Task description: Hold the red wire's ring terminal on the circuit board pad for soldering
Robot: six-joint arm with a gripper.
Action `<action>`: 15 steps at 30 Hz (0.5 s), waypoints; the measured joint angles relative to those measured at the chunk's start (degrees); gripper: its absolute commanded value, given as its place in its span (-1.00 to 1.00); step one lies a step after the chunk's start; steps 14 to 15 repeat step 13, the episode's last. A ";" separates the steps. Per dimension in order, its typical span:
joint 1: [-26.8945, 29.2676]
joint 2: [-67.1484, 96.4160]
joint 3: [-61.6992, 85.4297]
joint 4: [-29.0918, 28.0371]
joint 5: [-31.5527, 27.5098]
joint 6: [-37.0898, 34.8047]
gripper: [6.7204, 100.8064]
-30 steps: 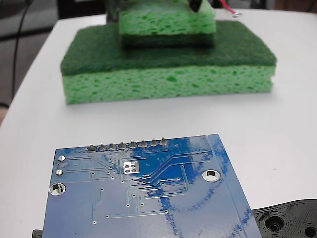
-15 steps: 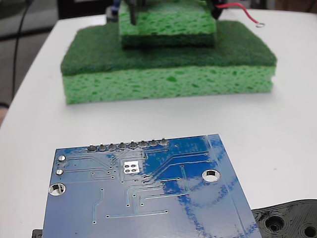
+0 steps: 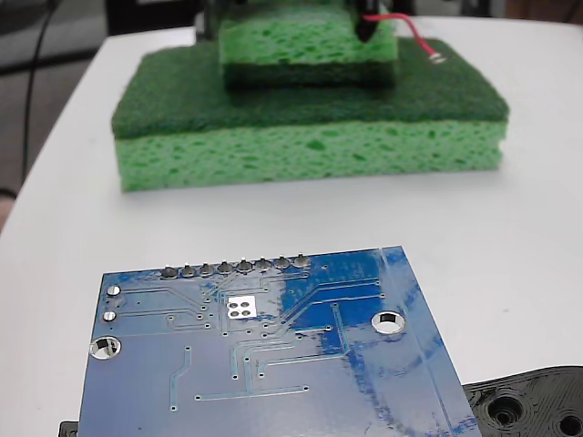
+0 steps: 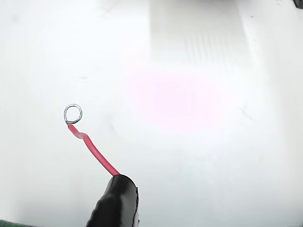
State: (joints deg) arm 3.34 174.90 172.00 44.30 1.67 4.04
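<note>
The blue circuit board lies at the bottom of the fixed view, and its small silver pad sits just below a row of grey solder joints. Far behind it, at the top edge, my gripper is mostly cut off and shut on the red wire's black sleeve. The red wire runs right and down to the ring terminal, which hovers over the big sponge's right end. In the wrist view the sleeve rises from the bottom edge. From it the red wire leads to the ring terminal above the white table.
A small green sponge is stacked on a large one between the gripper and the board. A black plastic piece with round holes lies at the board's right corner. White table lies around everything.
Over the last half second the gripper and wire shifted left, and the ring dropped slightly toward the sponge. A second ago the ring stood higher, at the top edge.
</note>
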 measured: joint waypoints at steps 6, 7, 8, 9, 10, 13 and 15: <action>0.53 0.00 0.00 0.00 -0.70 0.00 0.99; 0.53 0.00 0.00 0.00 -0.79 0.09 0.99; 0.53 0.00 0.00 0.00 -0.79 0.00 0.99; 0.53 0.00 0.00 0.00 -0.79 0.00 0.99; 0.53 0.00 0.00 0.00 -0.79 0.00 0.99; 0.53 0.00 0.00 0.00 -0.79 0.00 0.99; 0.53 0.00 0.00 0.00 -0.79 0.00 0.99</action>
